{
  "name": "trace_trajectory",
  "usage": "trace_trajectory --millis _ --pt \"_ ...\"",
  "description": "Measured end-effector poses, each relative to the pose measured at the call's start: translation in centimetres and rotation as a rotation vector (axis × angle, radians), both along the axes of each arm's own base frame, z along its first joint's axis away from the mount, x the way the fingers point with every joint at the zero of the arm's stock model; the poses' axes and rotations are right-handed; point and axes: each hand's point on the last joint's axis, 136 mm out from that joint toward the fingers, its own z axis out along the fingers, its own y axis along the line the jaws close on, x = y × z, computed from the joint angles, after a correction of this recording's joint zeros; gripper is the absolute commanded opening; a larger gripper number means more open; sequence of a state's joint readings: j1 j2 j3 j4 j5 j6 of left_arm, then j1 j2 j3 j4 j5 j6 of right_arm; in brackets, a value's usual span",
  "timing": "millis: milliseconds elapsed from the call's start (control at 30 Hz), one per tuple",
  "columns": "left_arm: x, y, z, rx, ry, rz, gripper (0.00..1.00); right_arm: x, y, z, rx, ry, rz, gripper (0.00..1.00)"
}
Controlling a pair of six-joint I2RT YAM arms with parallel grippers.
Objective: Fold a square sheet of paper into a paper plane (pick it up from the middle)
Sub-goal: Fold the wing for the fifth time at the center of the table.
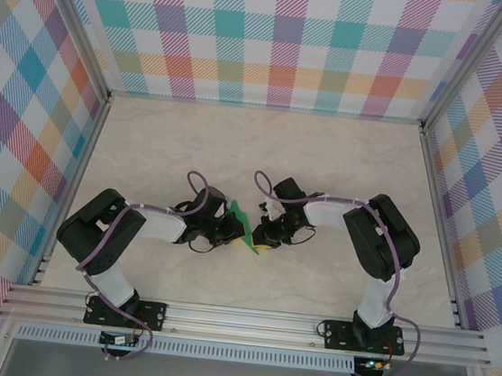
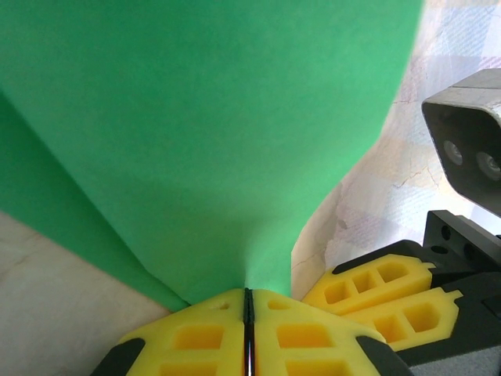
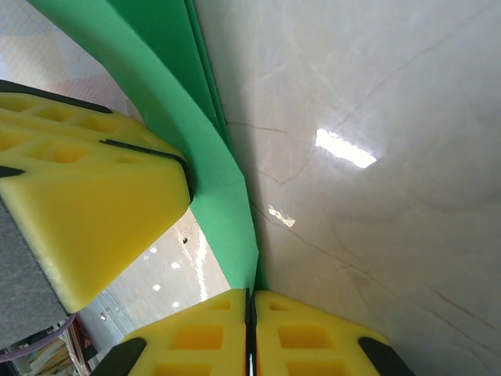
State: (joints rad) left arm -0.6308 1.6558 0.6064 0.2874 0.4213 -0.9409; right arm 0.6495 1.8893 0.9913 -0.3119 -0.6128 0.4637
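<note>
Entry: mid-fold. Both arms meet near the centre of the counter [image 1: 327,160], a touch toward 6 o'clock in the overhead view.

Left claw [image 2: 247,298]: clenched on the green sheet [image 2: 203,141], jaws pressed flat together with the paper coming straight out of the seam. From my left wrist the sheet fans up toward 12 o'clock, broad and gently bowed. A darker second layer shows at 9 o'clock. The sheet is held between my two claws. I cannot tell whether its lower edge touches the counter.

Right claw [image 3: 249,298]: also clenched on the same sheet, at an edge, with no gap that I can see between the jaws. From that wrist the paper runs from the pinch toward 11 o'clock as a narrow band, its stacked layers seen edge-on. My left claw sits just beside it at 9 o'clock.

Step in hand, as I judge it: setting a crease with two pinches close together. To do it well:
- Draw the grips apart gently so the span goes taut.
- Line the layers up before pressing.
- Avoid any twist, since paper this thin should buckle or tear at the pinch.

Materials:
- Sheet: thin, matte, plain bright green, floppy, takes a soft curve.
- Claws: yellow, blocky, with moulded pockets.
- Counter: pale, marbled, glossy, throwing glare spots.
</note>
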Motion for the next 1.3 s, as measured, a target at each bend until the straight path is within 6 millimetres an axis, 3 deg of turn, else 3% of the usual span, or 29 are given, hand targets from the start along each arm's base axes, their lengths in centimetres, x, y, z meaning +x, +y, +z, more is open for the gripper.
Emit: trace_trajectory --millis 367,867,1100,1300 --pt "0.2 0.0 -0.1 0.017 0.008 0.003 0.08 0.0 0.1 0.2 0.007 -0.002 0.002 0.16" --pt "0.2 0.1 -0.2 0.029 0.010 -0.002 0.07 -1.1 -1.1 0.1 -0.026 0.002 0.001 0.10" --pt "0.2 0.1 -0.2 0.031 0.008 -0.002 0.07 -1.1 -1.1 -0.1 -0.027 0.009 0.002 0.13" --pt "0.2 0.1 -0.2 0.031 0.008 -0.001 0.07 -0.6 -1.8 1.3 -0.069 -0.063 -0.015 0.18"
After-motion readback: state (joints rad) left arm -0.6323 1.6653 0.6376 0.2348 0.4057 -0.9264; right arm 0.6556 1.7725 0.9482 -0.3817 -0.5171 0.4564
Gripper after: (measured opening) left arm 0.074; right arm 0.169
